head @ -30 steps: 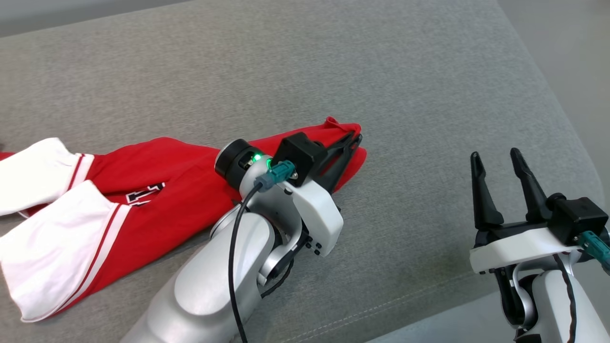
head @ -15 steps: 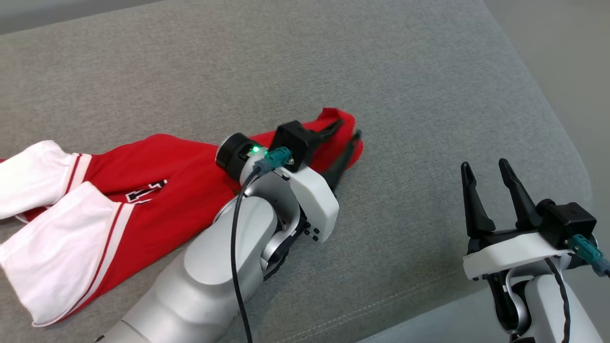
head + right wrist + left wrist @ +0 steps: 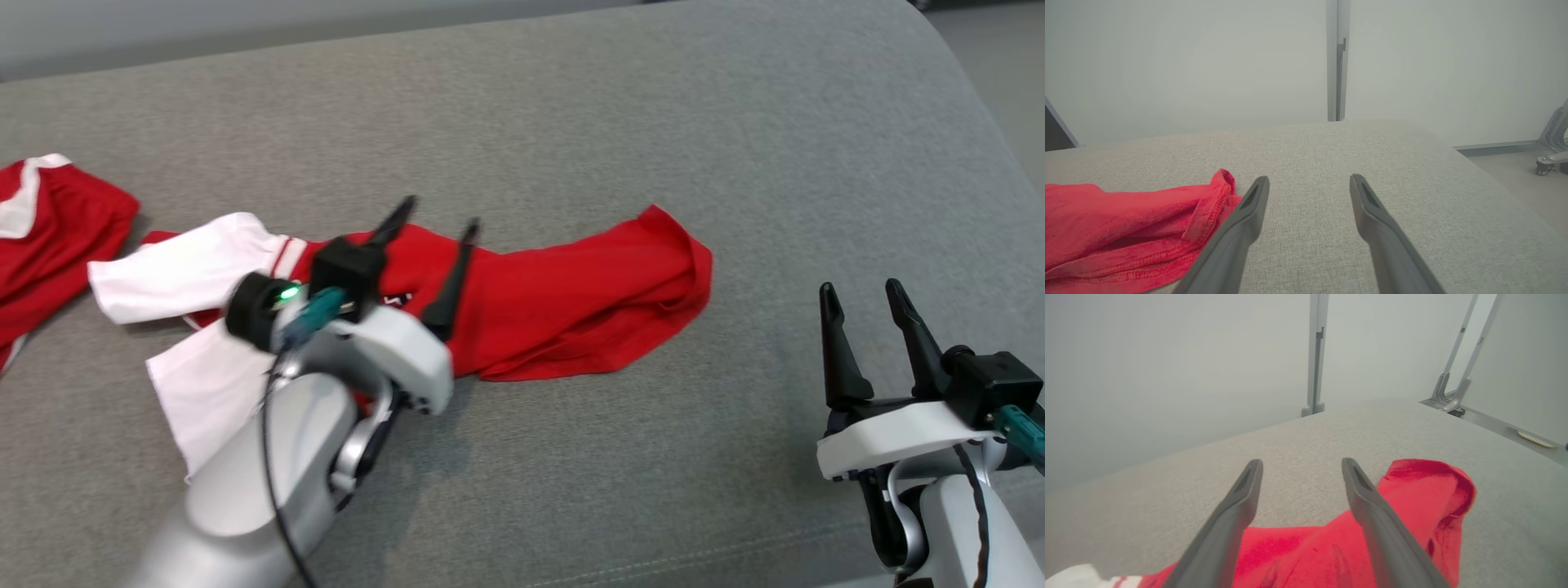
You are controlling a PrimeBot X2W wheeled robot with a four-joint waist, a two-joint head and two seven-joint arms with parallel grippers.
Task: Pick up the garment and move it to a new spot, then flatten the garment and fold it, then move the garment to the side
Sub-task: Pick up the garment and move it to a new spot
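Note:
The garment (image 3: 571, 302) is a red shirt with white sleeves (image 3: 184, 269), lying stretched out across the grey cushion (image 3: 571, 122), hem end to the right. My left gripper (image 3: 437, 216) hovers over the shirt's middle near the black lettering, jaws open and empty. In the left wrist view the red cloth (image 3: 1412, 490) lies under and to the right of the open left gripper (image 3: 1301, 465). My right gripper (image 3: 861, 287) stands open and empty at the lower right, apart from the shirt. The right wrist view has the hem (image 3: 1126, 228) to the left of that gripper (image 3: 1309, 181).
A further piece of red and white cloth (image 3: 49, 220) lies at the far left; I cannot tell whether it joins the shirt. The cushion's rounded right edge (image 3: 988, 163) drops to the floor. Grey metal posts (image 3: 1315, 355) stand behind the cushion.
My left gripper opened and let go of the shirt's hem end, then drew back left over the shirt's middle. The head camera has shifted. The right gripper stays open.

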